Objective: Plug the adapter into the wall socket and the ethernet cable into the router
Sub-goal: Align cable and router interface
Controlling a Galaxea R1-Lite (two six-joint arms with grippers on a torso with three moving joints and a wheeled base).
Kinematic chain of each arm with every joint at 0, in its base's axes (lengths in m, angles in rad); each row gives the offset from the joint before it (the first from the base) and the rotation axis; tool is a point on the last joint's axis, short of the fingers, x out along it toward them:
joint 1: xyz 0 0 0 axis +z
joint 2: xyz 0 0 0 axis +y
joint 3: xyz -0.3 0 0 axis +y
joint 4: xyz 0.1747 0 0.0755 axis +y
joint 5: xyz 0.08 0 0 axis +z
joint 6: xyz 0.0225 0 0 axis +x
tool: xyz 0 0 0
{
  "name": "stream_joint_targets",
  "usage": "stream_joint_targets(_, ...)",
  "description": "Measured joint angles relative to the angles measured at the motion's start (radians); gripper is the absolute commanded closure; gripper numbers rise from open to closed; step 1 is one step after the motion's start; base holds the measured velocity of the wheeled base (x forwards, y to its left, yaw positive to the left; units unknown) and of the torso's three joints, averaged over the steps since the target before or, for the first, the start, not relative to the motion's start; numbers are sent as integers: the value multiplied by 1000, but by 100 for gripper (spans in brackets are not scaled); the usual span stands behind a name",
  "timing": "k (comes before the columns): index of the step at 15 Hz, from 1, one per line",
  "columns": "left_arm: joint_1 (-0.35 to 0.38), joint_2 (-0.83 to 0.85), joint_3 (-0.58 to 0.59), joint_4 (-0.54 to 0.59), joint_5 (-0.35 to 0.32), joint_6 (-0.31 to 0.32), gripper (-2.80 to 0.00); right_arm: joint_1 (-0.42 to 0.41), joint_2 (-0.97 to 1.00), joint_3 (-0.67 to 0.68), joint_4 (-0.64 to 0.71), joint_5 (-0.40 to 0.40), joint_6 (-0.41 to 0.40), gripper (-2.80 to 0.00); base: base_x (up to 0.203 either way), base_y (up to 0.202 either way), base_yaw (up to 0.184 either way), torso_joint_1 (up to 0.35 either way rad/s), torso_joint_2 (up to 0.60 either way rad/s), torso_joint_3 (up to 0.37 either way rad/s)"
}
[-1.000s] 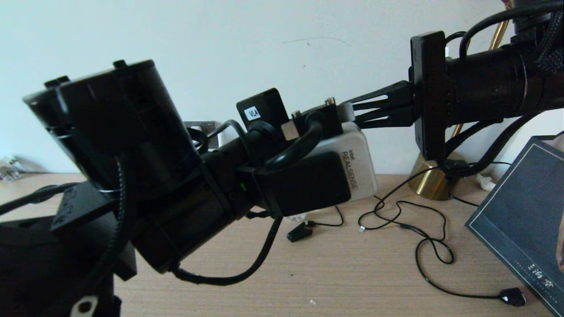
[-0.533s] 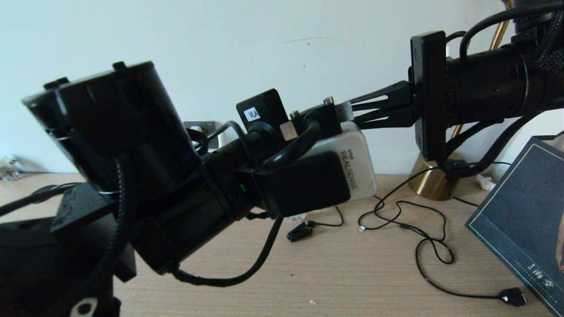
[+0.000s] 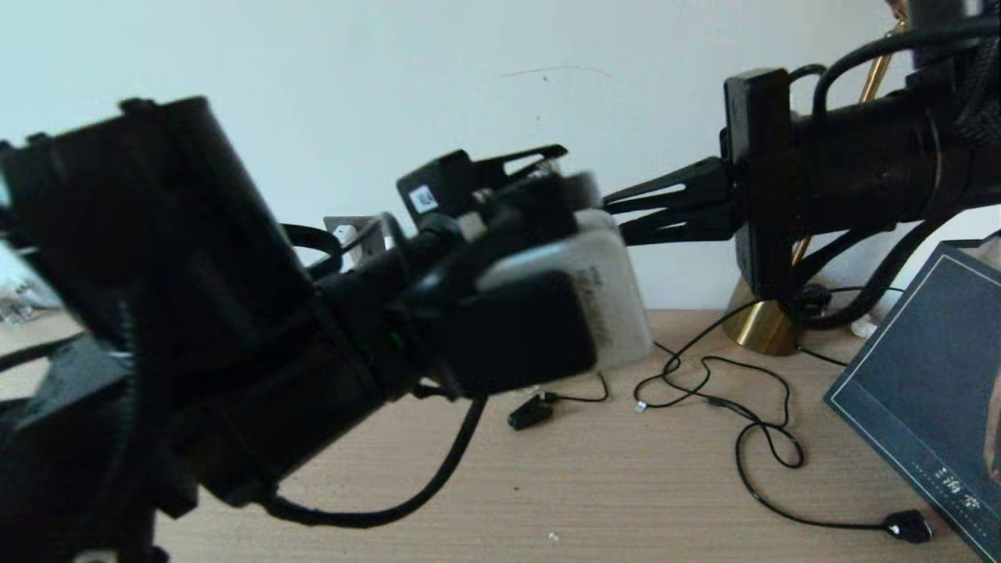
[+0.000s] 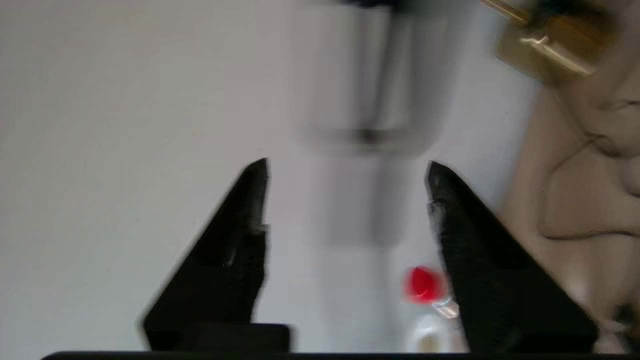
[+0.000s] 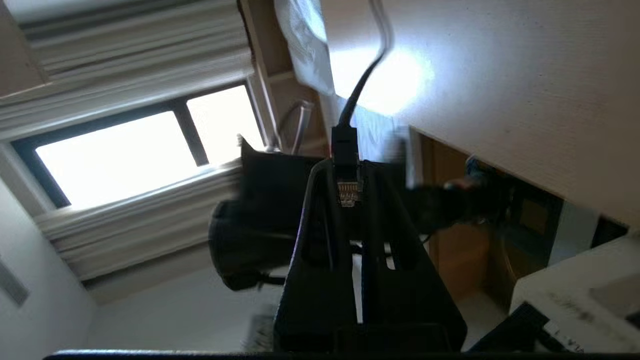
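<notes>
My right gripper [image 5: 346, 172] is shut on the black boot of the ethernet cable [image 5: 345, 145]. Its clear plug tip [image 5: 348, 192] sits between the fingers and the cable runs off beyond them. In the head view the right gripper [image 3: 618, 215] is held level in the air and points left. My left gripper [image 4: 347, 167] is open with nothing between its fingers, facing the white wall and a blurred pale block [image 4: 370, 100]. The grey wall socket [image 3: 344, 227] peeks out behind the left arm with a white piece on it, mostly hidden. The router is out of view.
The left arm [image 3: 235, 313] fills the near left of the head view. On the wooden table lie thin black cords [image 3: 751, 422], a black clip plug [image 3: 528, 414] and another black plug [image 3: 907, 528]. A brass lamp base [image 3: 762, 320] and a dark book [image 3: 923, 383] stand right.
The left gripper has gone from shut to open, and the left arm has swung left and slightly up, blurring. The right arm holds almost still with the cable plug.
</notes>
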Motion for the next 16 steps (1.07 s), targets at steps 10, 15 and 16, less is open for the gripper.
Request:
stream_joint_targets(10,341,-105,188,-133,-403,-164,-280,-1,53,-66,-3,61,-25,0,0,0,0,0,0,0)
stream_joint_targets(15,520,93,1,-321,-668,-236,-280,-11,195,-243,33,97,-24,0,0,0,0,0,0,0)
stream_joint_targets(16,541,140,-55,-359,-727,-268,-280,-27,220,-266,34,118,-26,0,0,0,0,0,0,0)
